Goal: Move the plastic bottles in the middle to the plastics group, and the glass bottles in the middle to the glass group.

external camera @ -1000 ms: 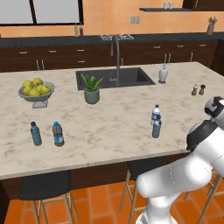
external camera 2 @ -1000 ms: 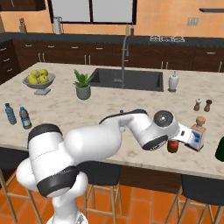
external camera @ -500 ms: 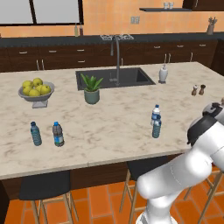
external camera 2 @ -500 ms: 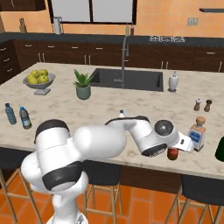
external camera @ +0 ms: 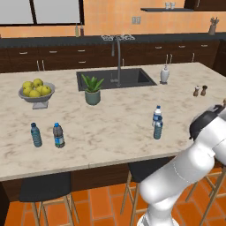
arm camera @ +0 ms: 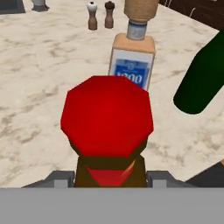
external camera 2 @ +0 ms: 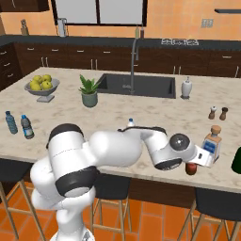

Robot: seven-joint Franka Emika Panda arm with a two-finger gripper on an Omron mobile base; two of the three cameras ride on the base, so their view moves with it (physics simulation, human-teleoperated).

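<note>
Red-capped and dark brown, the glass bottle [arm camera: 107, 127] fills the lower middle of the hand view, its body sitting between the gripper [arm camera: 109, 179] fingertips, which appear pressed against its sides just below the neck. I judge it rigid, smooth and fairly heavy for its size, so a hold on the straight body under the shoulder is safer than on the tapering red neck, and it should be set down gently since glass can chip or topple. Just behind it, in the upper middle of that view, stands the pale bottle [arm camera: 132, 61] with a blue-and-white label and tan top, close by, though whether they touch is unclear. A dark green bottle [arm camera: 203, 78] leans in at the right edge. Farther off, at the top, are the salt and pepper shakers [arm camera: 100, 15]. In the left base view the two water bottles [external camera: 157, 122] wait mid-counter, right of centre.
</note>
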